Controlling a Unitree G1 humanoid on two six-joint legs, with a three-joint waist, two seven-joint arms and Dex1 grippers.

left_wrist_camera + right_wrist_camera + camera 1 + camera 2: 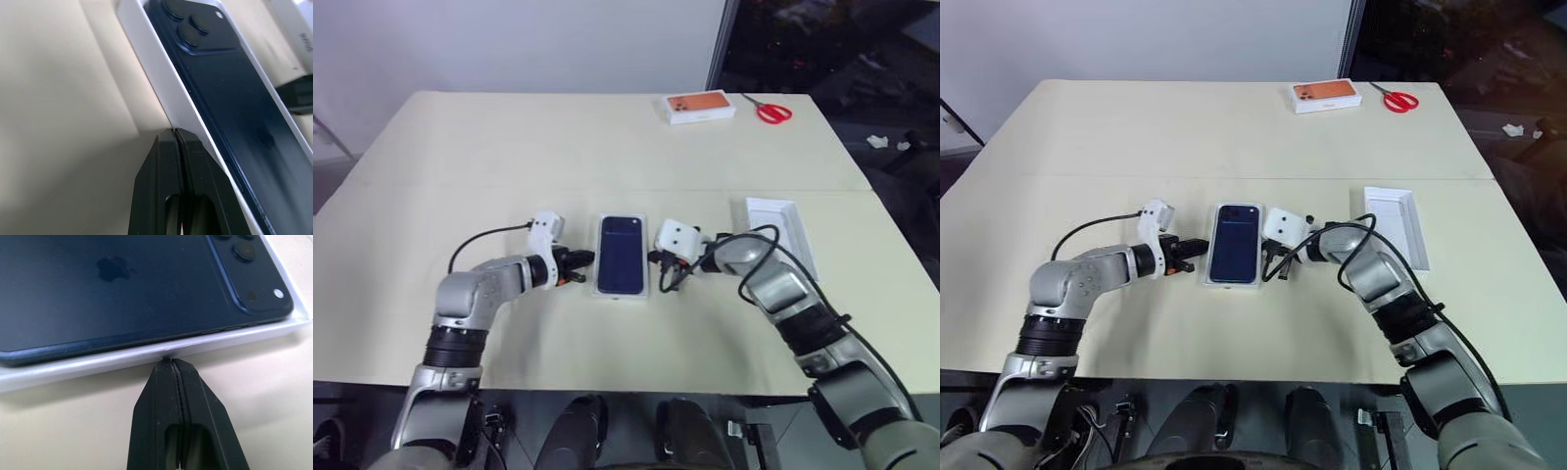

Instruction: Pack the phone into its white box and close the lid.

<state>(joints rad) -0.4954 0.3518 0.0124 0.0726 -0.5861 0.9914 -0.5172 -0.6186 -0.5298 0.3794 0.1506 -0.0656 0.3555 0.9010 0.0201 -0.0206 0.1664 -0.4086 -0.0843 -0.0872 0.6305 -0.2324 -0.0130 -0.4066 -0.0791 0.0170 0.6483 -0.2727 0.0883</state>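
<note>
Phone lies back-up inside the white box near the front middle of the table, its dark blue back showing and its camera cluster at the far end, toward twelve o'clock. At nine o'clock from the box the left gripper points in at the box's long side; its two black fingers are pressed together with nothing between them, and their tips meet the white wall of the box. At three o'clock from the box the right gripper faces the opposite long side in the same way, its fingers together and empty, the tips touching the box wall just below the phone's edge. Farther out, at about three o'clock from the right gripper and well apart from the box, the lid rests open side up on the table, a plain white tray lying lengthwise. At the far edge, near one o'clock, sits a white box with an orange print, and just beside it at three o'clock lie red-handled scissors.
</note>
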